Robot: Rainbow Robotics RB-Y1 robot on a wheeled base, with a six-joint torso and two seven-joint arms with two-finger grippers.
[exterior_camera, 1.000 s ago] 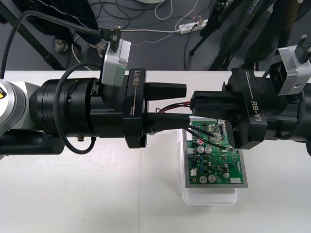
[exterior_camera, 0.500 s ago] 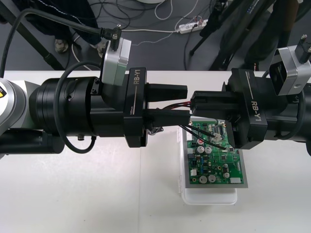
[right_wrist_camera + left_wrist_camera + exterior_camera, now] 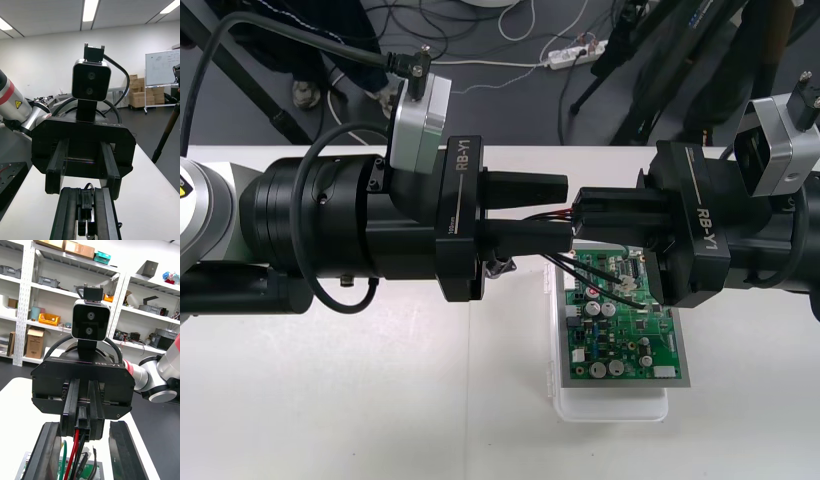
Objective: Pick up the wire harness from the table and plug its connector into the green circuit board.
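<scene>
The right gripper [image 3: 582, 215] pinches the black plug [image 3: 83, 423] just above the green circuit board's [image 3: 625, 345] far edge. Its wires [image 3: 542, 216] run left between the left gripper's [image 3: 566, 212] spread fingers.

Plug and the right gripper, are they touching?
Touching. The left wrist view shows the right gripper shut on the black plug, wires hanging below.

You have bare table [image 3: 350, 400] to the near left and right of the green circuit board [image 3: 625, 345], whose near half lies uncovered. Over its far end the spread left gripper [image 3: 568, 212] and the right gripper [image 3: 582, 214], clamped on the harness plug [image 3: 83, 424], meet tip to tip, with wires [image 3: 542, 216] strung between.
</scene>
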